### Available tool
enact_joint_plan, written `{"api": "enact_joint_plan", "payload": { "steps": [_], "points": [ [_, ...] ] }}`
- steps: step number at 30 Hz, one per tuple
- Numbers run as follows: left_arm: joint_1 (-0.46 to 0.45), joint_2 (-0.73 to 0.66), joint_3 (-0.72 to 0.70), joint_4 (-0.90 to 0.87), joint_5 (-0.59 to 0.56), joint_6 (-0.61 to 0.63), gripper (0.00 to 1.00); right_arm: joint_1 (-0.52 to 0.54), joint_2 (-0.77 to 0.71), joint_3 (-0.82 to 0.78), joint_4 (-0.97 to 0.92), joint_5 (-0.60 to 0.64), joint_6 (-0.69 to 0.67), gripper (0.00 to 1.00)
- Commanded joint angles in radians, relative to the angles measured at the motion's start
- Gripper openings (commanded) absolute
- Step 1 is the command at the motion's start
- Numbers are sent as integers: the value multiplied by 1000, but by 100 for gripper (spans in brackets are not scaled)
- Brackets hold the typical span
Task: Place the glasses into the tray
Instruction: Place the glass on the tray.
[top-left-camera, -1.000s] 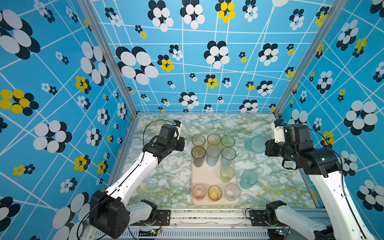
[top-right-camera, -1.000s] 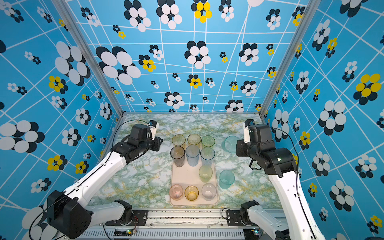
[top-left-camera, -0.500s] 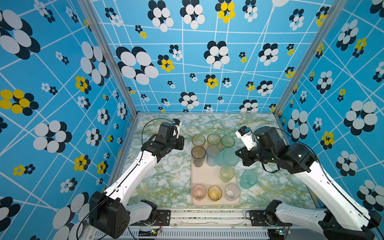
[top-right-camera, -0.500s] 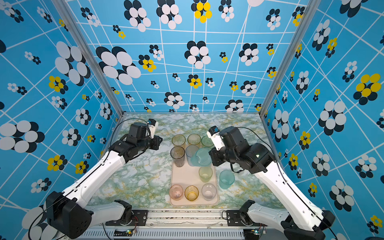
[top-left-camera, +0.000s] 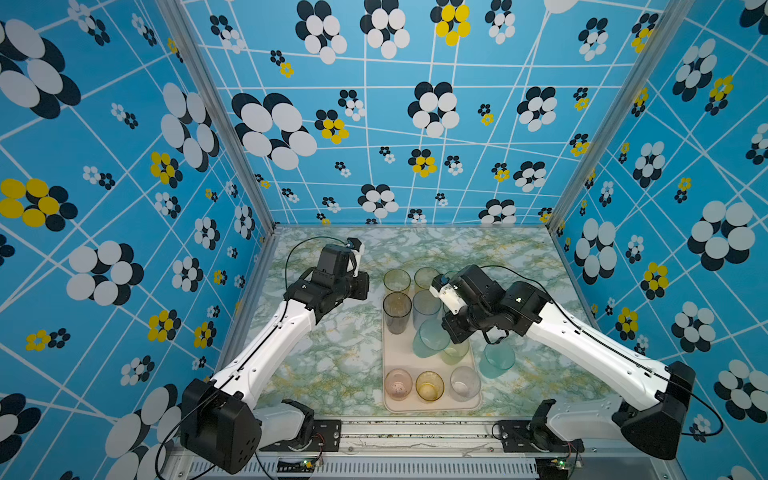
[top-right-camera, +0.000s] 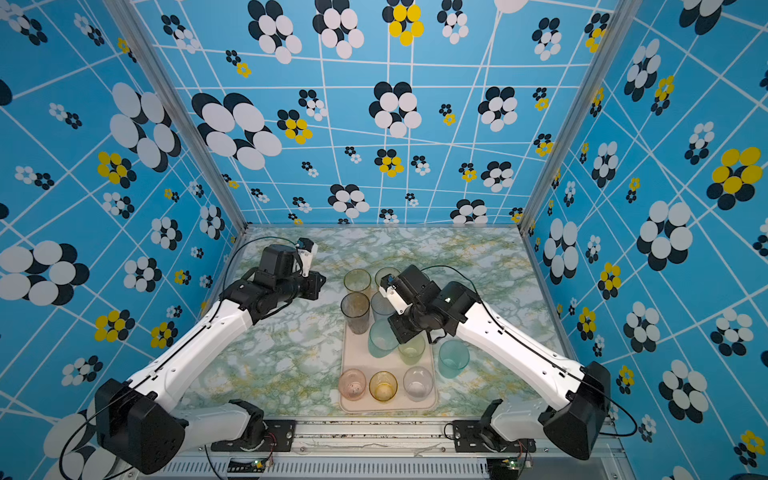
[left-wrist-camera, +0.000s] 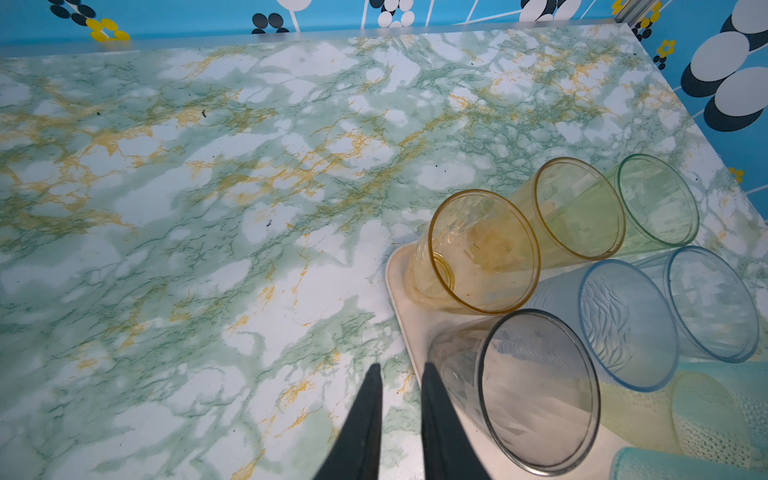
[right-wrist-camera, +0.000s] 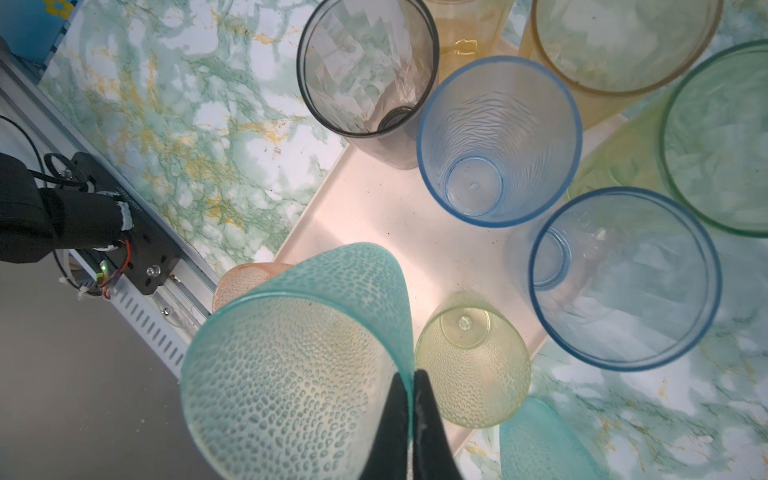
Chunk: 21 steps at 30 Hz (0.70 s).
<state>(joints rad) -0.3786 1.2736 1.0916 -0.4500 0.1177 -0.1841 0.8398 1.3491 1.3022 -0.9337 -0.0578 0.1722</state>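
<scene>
The cream tray (top-left-camera: 398, 353) (top-right-camera: 353, 353) lies mid-table and holds several glasses. Tall ones stand at its far end, among them a grey one (top-left-camera: 397, 311) (left-wrist-camera: 536, 390) and a blue one (right-wrist-camera: 498, 137). Pink (top-left-camera: 398, 384), yellow (top-left-camera: 429, 385) and clear (top-left-camera: 464, 382) short ones line its near end. My right gripper (top-left-camera: 453, 332) (right-wrist-camera: 411, 374) is shut on the rim of a tilted teal tumbler (top-left-camera: 432, 338) (top-right-camera: 382, 338) (right-wrist-camera: 291, 365), which hangs over the tray's middle, beside a short yellow-green glass (right-wrist-camera: 469, 365). My left gripper (top-left-camera: 362, 286) (left-wrist-camera: 399, 368) hovers narrowly open and empty beside the tray's far left corner.
A second teal tumbler (top-left-camera: 496, 359) (top-right-camera: 453, 358) stands on the marble table just right of the tray. Patterned walls close in the table on three sides. A metal rail with both arm bases (top-left-camera: 316, 432) runs along the front edge. Bare tabletop (left-wrist-camera: 208, 249) lies left of the tray.
My right arm has swung from the table's right side to over the tray, carrying the teal tumbler with it. The left arm has barely moved.
</scene>
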Motion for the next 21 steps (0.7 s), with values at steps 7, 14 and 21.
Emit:
{"api": "enact_joint_plan", "payload": {
  "steps": [7, 14, 21],
  "points": [
    [9, 9, 14, -39, 5, -2, 20, 53, 144, 45, 77, 27, 17, 0],
    [8, 1, 3, -44, -7, 6, 20, 88, 222, 86, 98, 32, 27, 0],
    [9, 4, 4, -46, -6, 14, 20, 118, 301, 140, 83, 78, 32, 1]
  ]
}}
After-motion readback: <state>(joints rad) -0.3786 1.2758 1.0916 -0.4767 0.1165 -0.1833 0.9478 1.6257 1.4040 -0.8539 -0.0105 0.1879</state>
